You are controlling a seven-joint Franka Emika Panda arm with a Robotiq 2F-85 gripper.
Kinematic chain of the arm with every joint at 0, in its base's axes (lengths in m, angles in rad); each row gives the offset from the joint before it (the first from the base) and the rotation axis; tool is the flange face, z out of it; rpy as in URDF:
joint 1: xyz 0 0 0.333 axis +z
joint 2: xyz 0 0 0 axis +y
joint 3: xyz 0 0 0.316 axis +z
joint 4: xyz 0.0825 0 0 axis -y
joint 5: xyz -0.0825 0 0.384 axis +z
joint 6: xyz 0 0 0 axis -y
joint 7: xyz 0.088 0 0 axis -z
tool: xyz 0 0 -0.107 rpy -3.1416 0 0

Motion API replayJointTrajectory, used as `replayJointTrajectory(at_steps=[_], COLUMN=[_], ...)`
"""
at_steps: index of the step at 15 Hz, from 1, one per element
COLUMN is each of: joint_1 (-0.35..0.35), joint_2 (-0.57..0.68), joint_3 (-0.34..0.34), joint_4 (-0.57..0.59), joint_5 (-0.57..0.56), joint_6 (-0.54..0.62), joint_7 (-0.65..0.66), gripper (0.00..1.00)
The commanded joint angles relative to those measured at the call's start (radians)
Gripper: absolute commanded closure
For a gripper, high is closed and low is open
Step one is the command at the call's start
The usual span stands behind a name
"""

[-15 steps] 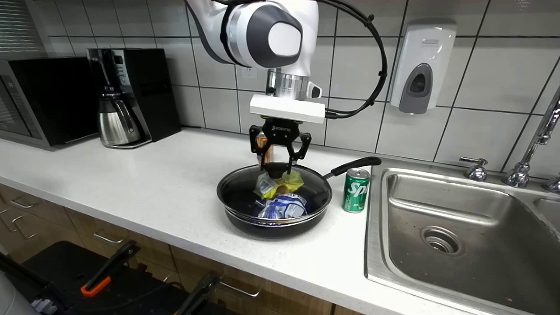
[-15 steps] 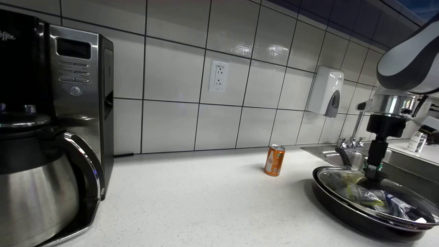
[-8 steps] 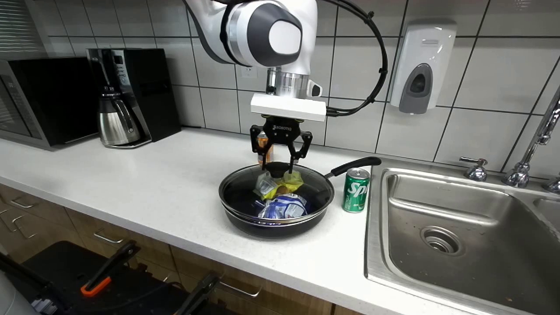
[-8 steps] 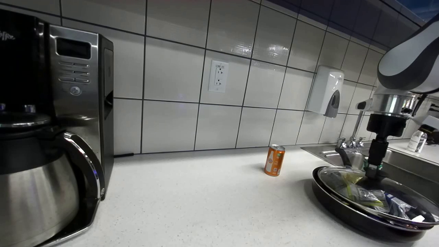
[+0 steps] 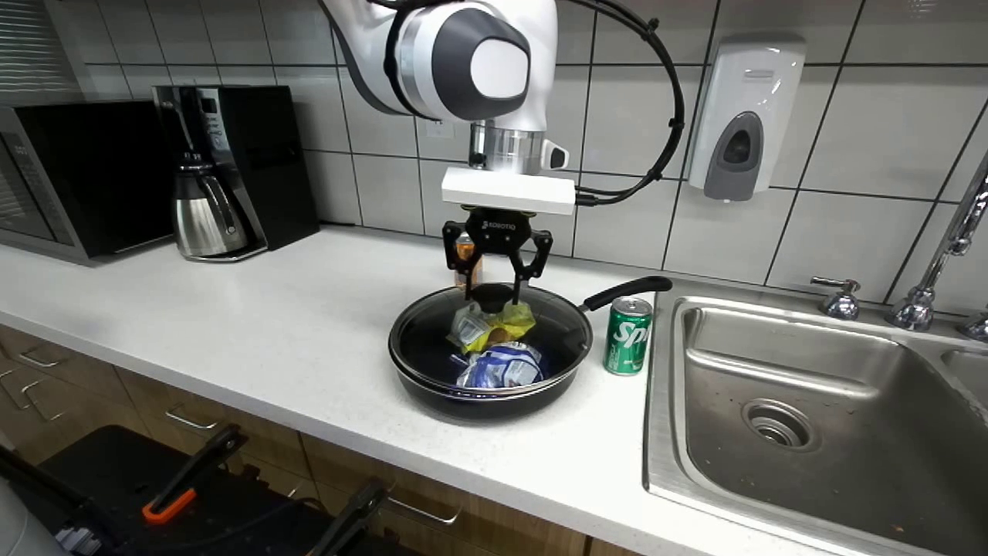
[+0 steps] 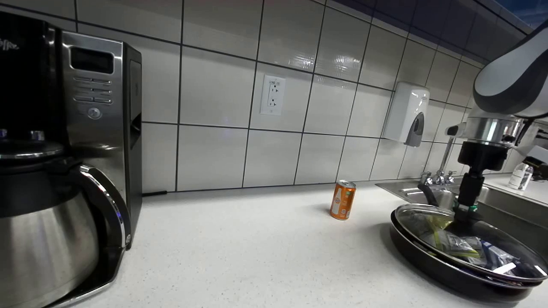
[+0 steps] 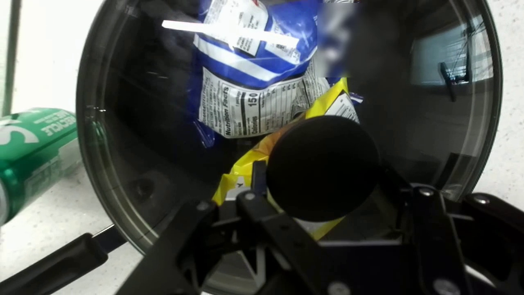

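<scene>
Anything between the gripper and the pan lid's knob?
Nothing visible: the gripper clasps the knob from both sides. The yellow packet and blue packet lie beneath the glass lid; the Sprite can stands off to one side.

Gripper (image 5: 492, 297) black; lid knob (image 7: 323, 168) black; pan (image 5: 486, 409) black; wrist view, clocked about the knob: blue packet (image 7: 249, 76) with white stripes, 11 o'clock; green can (image 7: 37, 151), white lettering, 9 o'clock; yellow packet (image 7: 245, 164); counter (image 6: 239, 248) white, finely speckled.

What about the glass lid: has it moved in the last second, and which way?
Yes: in an exterior view, the glass lid has shifted slightly toward the sink, narrowing the gap between them.
</scene>
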State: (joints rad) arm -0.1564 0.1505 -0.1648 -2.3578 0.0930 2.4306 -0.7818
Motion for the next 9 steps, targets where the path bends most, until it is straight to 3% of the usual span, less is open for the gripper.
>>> replayJointTrajectory(at_steps=[1,9], joint_1=[-0.025,-0.023], joint_2=[-0.067,-0.074], joint_3=[0.019,0.031], joint_4=[-0.049,-0.08], joint_5=[0.012,0.059], joint_6=[0.045,0.086], joint_7=[-0.014,-0.031], gripper=[0.61,0.61])
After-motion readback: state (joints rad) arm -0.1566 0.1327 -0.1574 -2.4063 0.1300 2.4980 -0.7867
